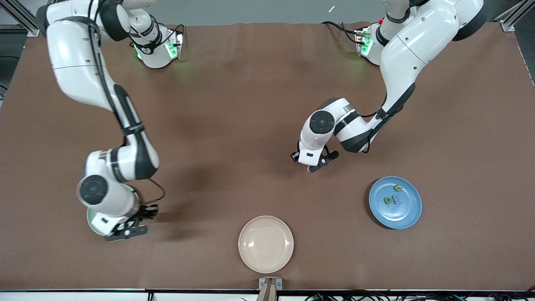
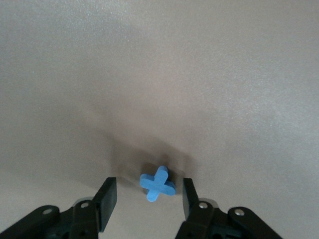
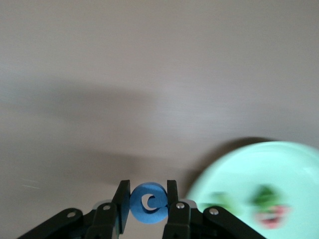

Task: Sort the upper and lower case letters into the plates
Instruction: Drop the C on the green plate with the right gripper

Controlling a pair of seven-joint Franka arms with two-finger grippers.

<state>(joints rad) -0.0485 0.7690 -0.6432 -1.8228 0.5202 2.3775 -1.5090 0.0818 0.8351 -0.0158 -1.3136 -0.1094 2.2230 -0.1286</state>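
The brown table [image 1: 250, 104] carries three plates near its front-camera edge. The blue plate [image 1: 395, 202], toward the left arm's end, already holds three small letters, two green and one blue, so that pile is well begun. The cream plate [image 1: 266, 244] at the middle of that edge is bare and looks to play no part. The pale green plate [image 1: 92, 221], toward the right arm's end, is mostly hidden under the right arm in the front view; the right wrist view shows it with a few blurred pieces inside, too smeared to read.

The right gripper [image 3: 148, 201] hangs beside the green plate's rim, clamped on a blue round letter [image 3: 147, 202], so its drop looks next. The left gripper [image 2: 149, 196] is low over the table's middle, jaws half spread on either side of a blue cross-shaped letter [image 2: 158, 183], not yet pinching it. No other loose letters show, so these two seem the last.
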